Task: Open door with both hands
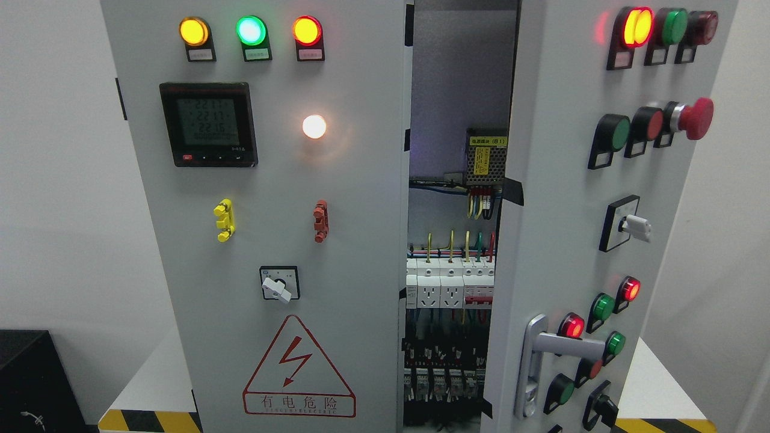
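Grey steel, the right door [559, 198] stands swung out toward me, its silver lever handle [556, 346] low on the panel and wiring [451, 282] showing in the gap. Beside it the left door [271, 210] sits shut. Neither of my hands shows, so I cannot tell their grip.

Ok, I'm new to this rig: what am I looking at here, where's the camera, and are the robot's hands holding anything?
This single picture comes from the camera on the robot's head, facing an electrical cabinet. The left door carries lit indicator lamps, a digital meter and a lightning warning sign. The right door is swung partly open, so breakers and wiring show in the gap. It carries push buttons, a red emergency stop and a silver handle. Neither robot hand is in view, so nothing is held.
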Available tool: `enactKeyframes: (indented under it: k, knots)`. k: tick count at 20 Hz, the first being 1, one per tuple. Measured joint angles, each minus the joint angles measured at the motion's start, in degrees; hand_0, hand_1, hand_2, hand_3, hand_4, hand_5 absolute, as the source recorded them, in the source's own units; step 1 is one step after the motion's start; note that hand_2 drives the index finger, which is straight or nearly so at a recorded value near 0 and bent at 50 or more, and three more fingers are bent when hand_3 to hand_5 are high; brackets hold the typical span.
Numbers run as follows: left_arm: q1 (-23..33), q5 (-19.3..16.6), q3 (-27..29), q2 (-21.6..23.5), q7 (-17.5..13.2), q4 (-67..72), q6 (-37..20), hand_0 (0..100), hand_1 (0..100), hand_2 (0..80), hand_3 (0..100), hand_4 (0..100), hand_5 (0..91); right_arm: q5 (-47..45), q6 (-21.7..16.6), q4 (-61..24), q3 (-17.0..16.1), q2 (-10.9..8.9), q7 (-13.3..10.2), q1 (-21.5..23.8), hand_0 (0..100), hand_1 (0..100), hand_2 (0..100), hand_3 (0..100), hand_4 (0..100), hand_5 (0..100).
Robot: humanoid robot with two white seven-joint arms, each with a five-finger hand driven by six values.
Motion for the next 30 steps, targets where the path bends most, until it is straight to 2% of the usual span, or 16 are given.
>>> enactKeyframes:
  k: [10, 12, 15, 18, 23, 26, 30]
  knots:
    - [0.1, 0.0, 0.1, 0.2, -0.3, -0.3, -0.1, 0, 0, 0.0, 0, 0, 0.0, 0.0, 0.0, 0.0, 0.0, 0.0, 0.0, 0.0, 0, 0, 0, 0, 0, 0]
    - [0.9, 0.2, 0.1, 0.8, -3.3, -1.4, -0.2, 0, 0, 0.0, 0, 0, 0.0, 0.0, 0.0, 0.0, 0.0, 0.0, 0.0, 0.0, 0, 0, 0, 0, 0, 0]
    - [4.3, 2.7, 0.5, 3.7, -13.2, -7.1, -0.6, 0, 0, 0.0, 0, 0, 0.0, 0.0, 0.0, 0.0, 0.0, 0.0, 0.0, 0.0, 0, 0, 0, 0, 0, 0]
    - [11.5, 10.5, 1.9, 9.0, -19.1, -19.0, -0.5, 0, 0, 0.0, 0, 0, 0.0, 0.0, 0.0, 0.0, 0.0, 0.0, 0.0, 0.0, 0, 0, 0, 0, 0, 0]
    - [23.5, 31.0, 8.1, 21.3, -26.9, -43.6, -0.3, 0, 0, 0.0, 0, 0, 0.0, 0.0, 0.0, 0.0, 0.0, 0.0, 0.0, 0.0, 0, 0, 0, 0, 0, 0]
    - [27.8, 42.8, 13.0, 29.7, -32.9, -56.0, -0.2, 0, 0, 0.0, 0, 0, 0.0, 0.0, 0.0, 0.0, 0.0, 0.0, 0.0, 0.0, 0, 0, 0, 0, 0, 0]
    - [30.7, 54.9, 19.0, 41.1, -42.2, -68.5, -0.2, 0, 0, 0.0, 0, 0, 0.0, 0.0, 0.0, 0.0, 0.0, 0.0, 0.0, 0.0, 0, 0, 0, 0, 0, 0]
